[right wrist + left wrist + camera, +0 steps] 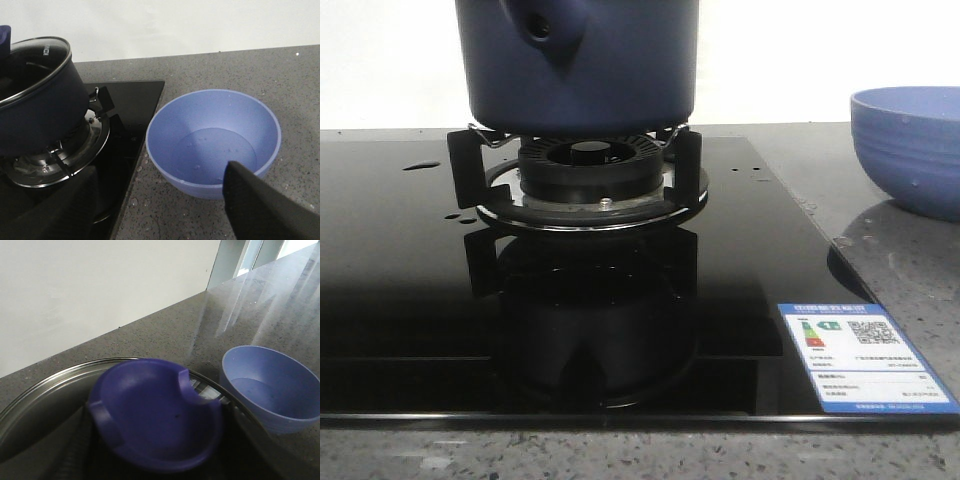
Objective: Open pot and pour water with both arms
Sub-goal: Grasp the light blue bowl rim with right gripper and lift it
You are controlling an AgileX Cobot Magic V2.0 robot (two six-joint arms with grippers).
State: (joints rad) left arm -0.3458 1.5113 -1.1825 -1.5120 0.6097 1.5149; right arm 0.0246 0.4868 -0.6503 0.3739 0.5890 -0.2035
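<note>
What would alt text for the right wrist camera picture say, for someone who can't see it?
A dark navy pot with a glass lid sits on a gas burner of a black glass hob. Beside it on the grey speckled counter stands a periwinkle-blue bowl holding a little water. A black gripper finger juts into the foreground.

The pot (580, 65) is dark navy blue, the bowl (213, 142) lighter periwinkle blue. The stove top (410, 290) is glossy black, the counter (240, 70) speckled grey, the sticker (865, 357) blue and white.
</note>
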